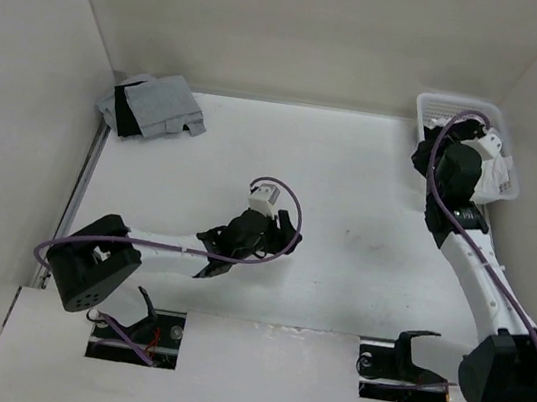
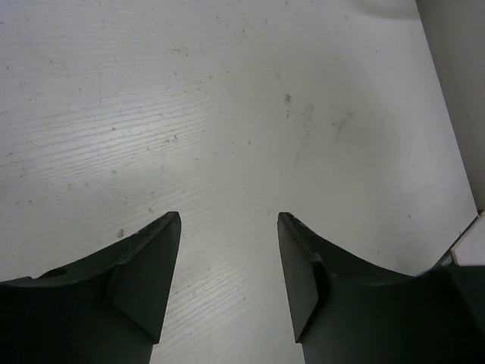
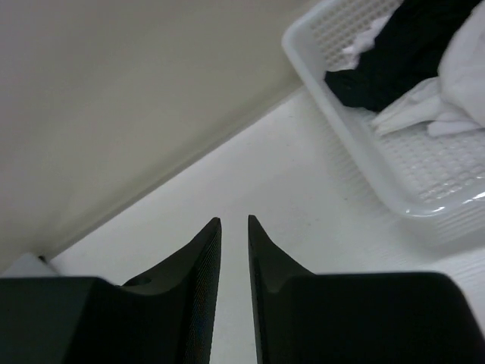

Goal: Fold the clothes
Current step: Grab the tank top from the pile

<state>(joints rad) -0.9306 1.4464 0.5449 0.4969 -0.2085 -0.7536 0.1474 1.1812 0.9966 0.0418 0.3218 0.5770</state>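
Okay, the white camisole (image 3: pixel 464 72) sits bunched inside the basket (image 3: pixel 439 171), touching a black garment (image 3: pixel 402 53); I can't make out the straps. The right end effector (image 3: pixel 233 221) hangs just outside the basket, fingers parted only a sliver and pinching nothing. The left end effector (image 2: pixel 227 220) is well away from the basket over bare desk (image 2: pixel 227 98), about half open and empty. A grey-and-black pile (image 1: pixel 151 108) lies in the back corner opposite the basket; leave it.

The step looks like fetching the top. To do it well:
- Widen the right fingers first.
- Come in over the basket rim and pinch white cloth only, not the black.
- Lift clear of the wall.
- Lay it flat on the desk beside the basket, within the left arm's reach.
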